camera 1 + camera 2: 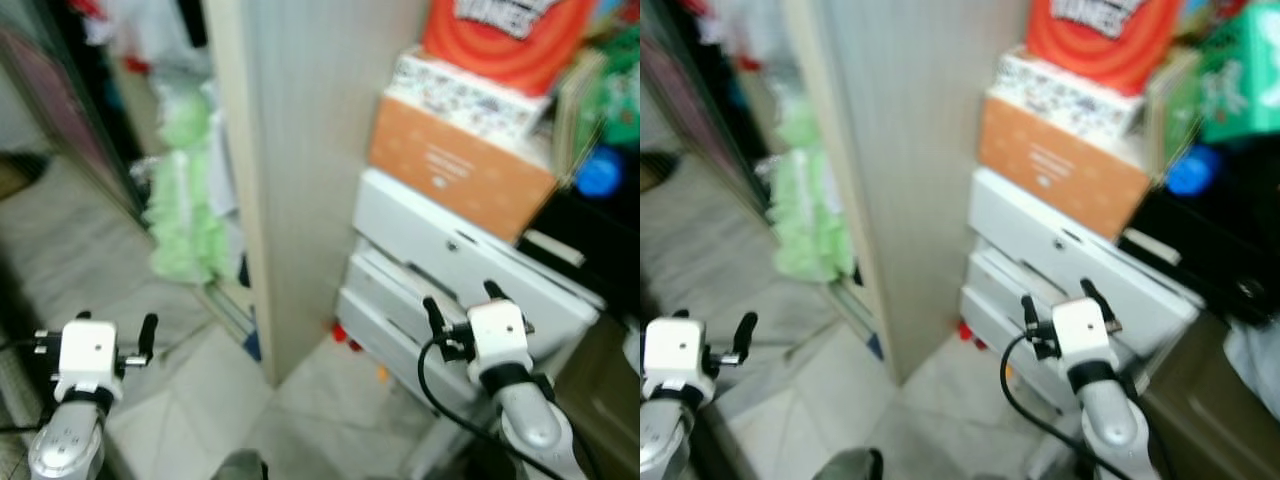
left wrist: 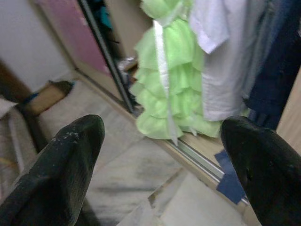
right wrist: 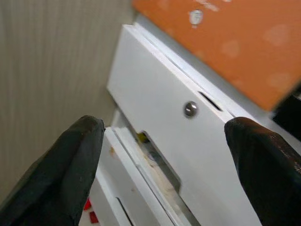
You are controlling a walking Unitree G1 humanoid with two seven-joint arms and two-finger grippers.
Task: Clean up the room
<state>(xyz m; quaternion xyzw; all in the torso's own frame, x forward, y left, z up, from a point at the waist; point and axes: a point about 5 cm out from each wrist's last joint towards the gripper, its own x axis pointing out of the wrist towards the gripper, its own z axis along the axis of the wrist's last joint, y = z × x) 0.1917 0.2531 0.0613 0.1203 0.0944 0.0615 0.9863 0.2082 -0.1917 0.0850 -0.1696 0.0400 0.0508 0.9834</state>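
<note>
I take the white plastic drawer unit against the pale wood-grain wardrobe panel as the thing to tidy: its drawers sit ajar and uneven, probably pushed out by their contents. My right gripper hovers just before the drawer fronts, jaws spread wide and holding nothing, lined up near the small metal knob. An orange cardboard box rests on top. My left gripper, jaws also apart and empty, points toward a frilly green dress hanging in the open closet.

Right tool hangs before white drawers, under an orange box.
</note>
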